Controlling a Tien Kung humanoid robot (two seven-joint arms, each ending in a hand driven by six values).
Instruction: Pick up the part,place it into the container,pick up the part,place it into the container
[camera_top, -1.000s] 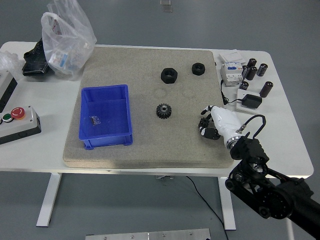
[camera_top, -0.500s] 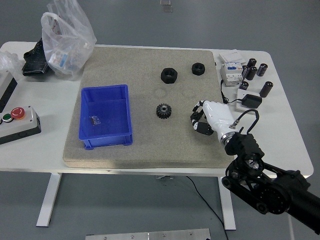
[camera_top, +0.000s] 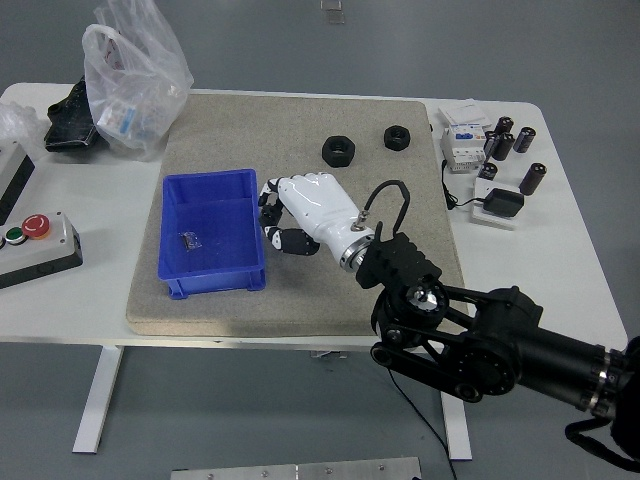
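Observation:
My right hand (camera_top: 283, 222) is white with black joints. It hovers over the beige mat (camera_top: 250, 120), just right of the blue bin (camera_top: 210, 180). The black gear that lay mid-mat is not visible; the hand covers that spot, and I cannot tell whether it holds the gear. A small part (camera_top: 189, 239) lies inside the bin. Two black hex nuts (camera_top: 339, 150) (camera_top: 398, 137) lie on the mat behind the hand. The left arm is out of view.
A plastic bag (camera_top: 135, 80) and a black object (camera_top: 70, 125) sit at the back left. A button box (camera_top: 35, 245) is at the left edge. Black cylinders (camera_top: 510, 140), a white module (camera_top: 463, 140) and an adapter (camera_top: 500, 203) crowd the back right.
My right hand has swept left from the mat's right side to beside the blue bin. The gear seen earlier at mid-mat is now hidden under the hand.

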